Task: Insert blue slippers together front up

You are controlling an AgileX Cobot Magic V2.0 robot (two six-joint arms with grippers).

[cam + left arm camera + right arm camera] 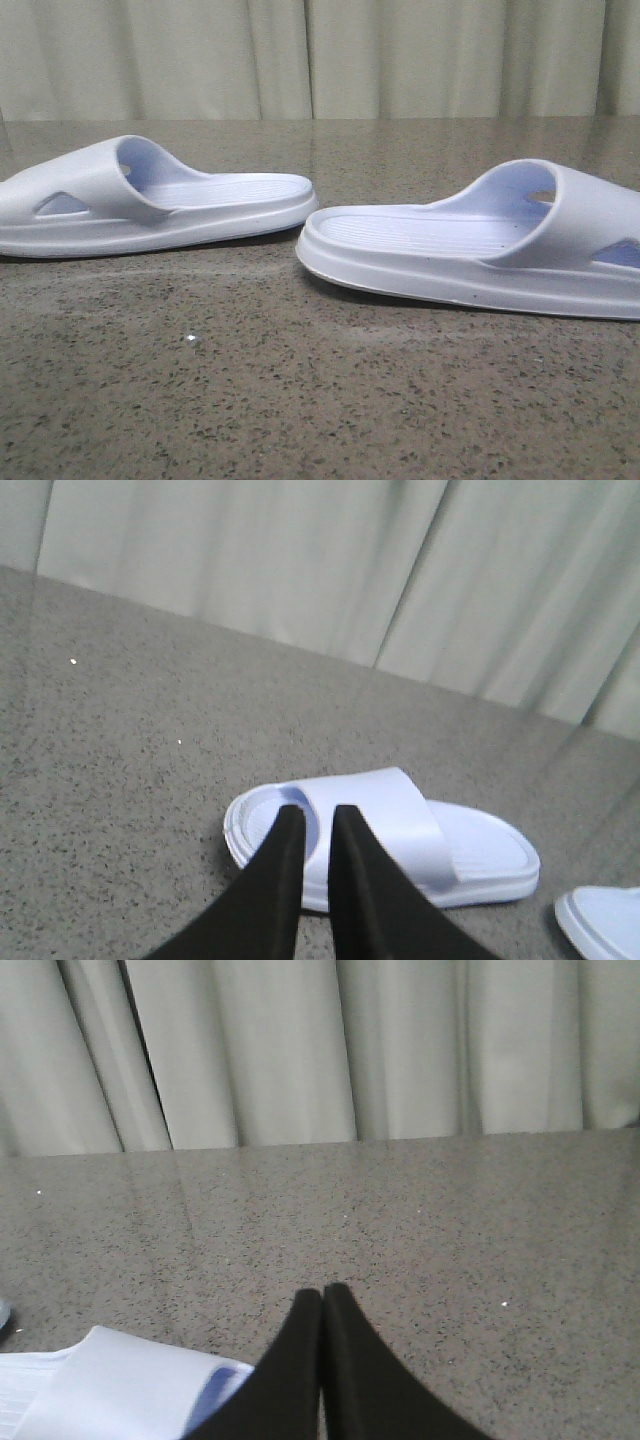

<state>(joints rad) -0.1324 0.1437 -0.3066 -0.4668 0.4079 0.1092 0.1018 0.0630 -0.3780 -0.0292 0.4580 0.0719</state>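
Two blue slippers lie sole-down and apart on the speckled table. The left slipper [200, 205] has its strap at the far left; the right slipper [440, 250] has its strap at the far right. No gripper shows in the front view. My left gripper [317, 812] hangs over the left slipper [400, 825], apart from it, its black fingers a narrow gap apart with nothing between them. The other slipper's edge [605, 920] shows at that view's corner. My right gripper [322, 1292] is shut and empty, beside the right slipper's strap [120, 1390].
The brown speckled table [320, 400] runs back to a pale pleated curtain [320, 55]. Bare tabletop lies in front of both slippers and in the gap between them.
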